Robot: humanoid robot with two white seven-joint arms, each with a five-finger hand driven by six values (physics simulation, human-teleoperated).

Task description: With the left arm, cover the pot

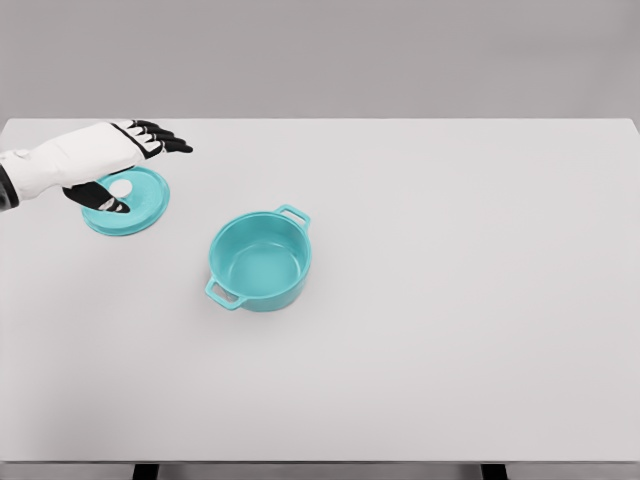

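Observation:
A teal pot [260, 260] with two side handles stands uncovered near the middle of the white table [450, 300]. Its teal lid [140, 208], with a white knob in the centre, lies flat on the table at the left, apart from the pot. My left hand [130, 165] hovers over the lid, black fingers stretched out above the far rim and the thumb reaching down beside the knob. The fingers are spread and hold nothing. The hand hides part of the lid's left side.

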